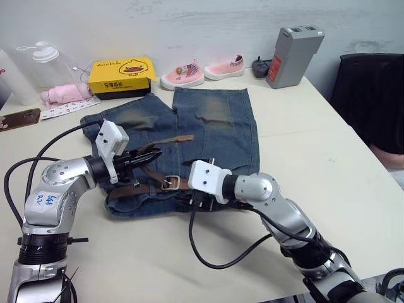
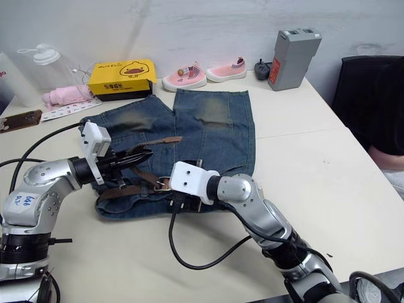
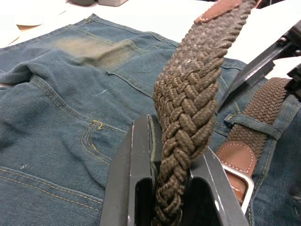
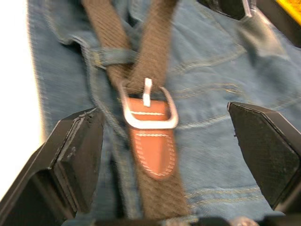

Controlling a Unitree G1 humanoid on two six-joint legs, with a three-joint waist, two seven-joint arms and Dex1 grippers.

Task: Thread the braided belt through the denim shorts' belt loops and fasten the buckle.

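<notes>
White table point(image 1: 328, 158), left claw point(image 3: 162, 197) pinching braided belt point(image 3: 188, 117), buckle point(image 4: 149, 109) between right claw point(image 4: 174, 155) fingers

the open right pincer point(image 4: 171, 155) straddles the buckle point(image 4: 149, 109) of the braided belt point(image 4: 157, 47) on denim shorts point(image 4: 211, 84).

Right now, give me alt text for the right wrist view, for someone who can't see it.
A silver buckle lies on the blue denim shorts, centred between the two open black fingers of the right gripper. The braided belt passes through the buckle with the prong poking up through the weave, and a denim belt loop crosses the belt just beyond it.
</notes>
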